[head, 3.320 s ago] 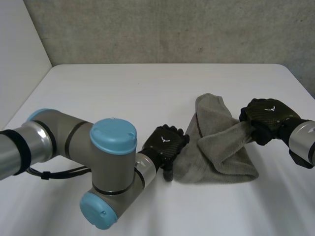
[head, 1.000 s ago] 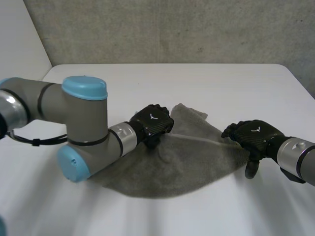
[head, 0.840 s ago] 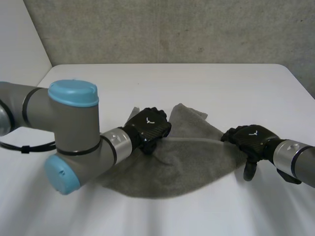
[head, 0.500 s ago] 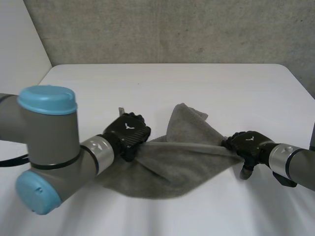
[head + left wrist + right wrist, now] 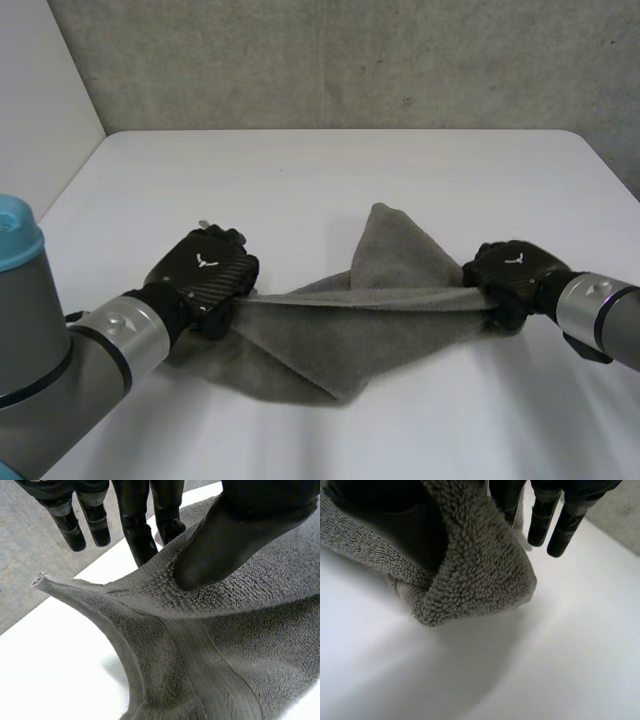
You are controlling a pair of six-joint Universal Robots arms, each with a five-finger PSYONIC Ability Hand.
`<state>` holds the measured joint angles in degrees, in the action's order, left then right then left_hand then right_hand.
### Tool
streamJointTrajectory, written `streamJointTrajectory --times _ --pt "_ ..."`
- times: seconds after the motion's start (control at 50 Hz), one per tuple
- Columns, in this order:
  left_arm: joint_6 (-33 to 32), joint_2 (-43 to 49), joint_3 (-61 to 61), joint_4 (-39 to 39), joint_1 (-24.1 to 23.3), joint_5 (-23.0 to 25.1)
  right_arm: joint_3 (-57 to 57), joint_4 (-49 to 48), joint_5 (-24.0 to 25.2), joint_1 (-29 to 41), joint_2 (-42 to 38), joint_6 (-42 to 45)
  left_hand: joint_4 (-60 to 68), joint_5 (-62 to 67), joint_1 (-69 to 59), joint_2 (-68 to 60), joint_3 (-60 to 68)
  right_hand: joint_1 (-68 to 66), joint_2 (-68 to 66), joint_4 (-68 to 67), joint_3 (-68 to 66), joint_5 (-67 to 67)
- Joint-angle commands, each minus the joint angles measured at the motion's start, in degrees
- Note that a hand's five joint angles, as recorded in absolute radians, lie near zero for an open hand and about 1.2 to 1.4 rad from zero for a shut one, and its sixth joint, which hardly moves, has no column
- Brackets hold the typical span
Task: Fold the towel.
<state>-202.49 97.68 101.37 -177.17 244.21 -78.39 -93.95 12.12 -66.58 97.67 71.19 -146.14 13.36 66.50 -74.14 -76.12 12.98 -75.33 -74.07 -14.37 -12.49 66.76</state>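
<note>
**Head view.** The grey towel (image 5: 370, 300) lies near the front of the white tabletop (image 5: 300, 170), between the two hands. One edge is drawn into a taut band from the left hand (image 5: 205, 280) to the right hand (image 5: 510, 280). Below that band the cloth sags in a loose point, and behind it a flap rises to a peak. Each hand is closed on its own end of the band.

**Left wrist view.** The thumb of the left hand (image 5: 235, 535) presses the towel (image 5: 225, 650) against the fingers (image 5: 135, 535) behind it, so the edge is pinched. The other fingers hang straight and clear of the cloth. A free corner juts out just beside the grip.

**Right wrist view.** The end of the towel (image 5: 470, 565) is wrapped over and clamped at the thumb side of the right hand (image 5: 555, 515). Two fingers point straight, touching nothing.

**Progress (judged).** The towel is gripped and tensioned, yet rumpled, with no clean fold visible. Laying it flat, bringing edge to edge and releasing it are all left to do.
</note>
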Motion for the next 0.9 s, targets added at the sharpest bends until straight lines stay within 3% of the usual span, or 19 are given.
streamJointTrajectory --times 0.02,0.14,0.2,0.24,0.28,0.3,0.34,0.36,0.38,0.4,0.46,0.5,0.56,0.78,0.9 --pt "-0.01 -1.18 0.23 -0.54 3.20 0.16 1.05 1.15 -0.04 0.33 3.78 0.50 -3.36 3.50 -5.86 -3.88 -2.98 -4.67 -5.93 4.37 2.49 3.24" --pt "-0.19 1.90 -3.82 -3.27 5.31 0.16 6.06 1.50 0.05 2.00 3.34 0.33 -3.36 3.50 -5.86 -3.88 -2.98 -4.67 -5.93 4.37 2.49 3.24" --pt "-0.71 7.61 -10.14 -5.82 5.67 -0.45 13.00 1.33 -0.39 4.64 0.62 0.33 -3.36 3.50 -5.86 -3.88 -2.98 -4.67 -5.93 4.37 2.49 3.24" --pt "-0.63 10.25 -14.98 -6.08 5.75 -0.89 24.54 1.41 -1.71 7.87 -4.02 0.16 -3.36 3.50 -5.86 -3.88 -2.98 -4.67 -5.93 4.37 2.49 3.24" --pt "-0.63 14.10 -26.52 -5.90 5.67 -4.47 31.13 1.15 -2.67 9.19 -4.91 0.07 -3.36 3.50 -5.86 -3.88 -2.98 -4.67 -5.93 4.37 2.49 3.24" --pt "-0.63 14.12 -26.58 -5.90 5.67 -4.50 31.20 1.15 -2.68 9.21 -4.92 0.07 -3.36 3.50 -5.86 -3.88 -2.98 -4.67 -5.93 4.37 2.49 3.24" --pt "-0.71 14.91 -38.30 -6.60 4.79 -10.79 43.53 -1.29 -6.00 11.05 -4.92 -1.07 -3.36 3.50 -5.86 -3.88 -2.98 -4.67 -5.93 4.37 2.49 3.24" --pt "-0.71 14.91 -38.36 -6.61 4.79 -10.82 43.59 -1.31 -6.02 11.05 -4.92 -1.08 -3.36 3.50 -5.86 -3.88 -2.98 -4.67 -5.93 4.37 2.49 3.24" --pt "-0.45 14.65 -43.14 -7.65 4.87 -13.78 47.85 -5.05 -7.85 11.75 -4.66 -2.73 -3.36 3.50 -5.86 -3.88 -2.98 -4.67 -5.93 4.37 2.49 3.24" --pt "-0.45 14.64 -43.19 -7.66 4.87 -13.81 49.81 -10.48 -9.52 12.71 -3.79 -5.18 -3.36 3.50 -5.86 -3.88 -2.98 -4.67 -5.93 4.37 2.49 3.24" --pt "0.43 11.74 -47.67 -13.02 5.23 -16.62 48.95 -15.99 -10.77 13.34 -2.20 -7.40 -3.36 3.50 -5.86 -3.88 -2.98 -4.67 -5.93 4.37 2.49 3.24" --pt "1.30 6.06 -44.62 -19.50 4.88 -16.28 43.97 -21.42 -10.86 13.25 1.39 -9.68 -3.36 3.50 -5.86 -3.88 -2.98 -4.67 -5.93 4.37 2.49 3.24" --pt "1.31 2.97 -36.64 -23.38 5.31 -14.44 37.47 -20.30 -10.07 12.90 2.46 -9.43 -3.36 3.50 -5.86 -3.88 -2.98 -4.67 -5.93 4.37 2.49 3.24" --pt "0.96 2.25 -6.63 -24.71 10.32 -7.40 11.98 -14.40 -1.19 10.18 3.25 -7.15 -3.36 3.50 -5.86 -3.88 -2.98 -4.67 -5.93 4.37 2.49 3.24" --pt "0.87 2.78 5.41 -25.33 10.32 -2.56 4.22 -14.41 -0.31 8.68 2.64 -4.59 -3.36 3.50 -5.86 -3.88 -2.98 -4.67 -5.93 4.37 2.49 3.24"
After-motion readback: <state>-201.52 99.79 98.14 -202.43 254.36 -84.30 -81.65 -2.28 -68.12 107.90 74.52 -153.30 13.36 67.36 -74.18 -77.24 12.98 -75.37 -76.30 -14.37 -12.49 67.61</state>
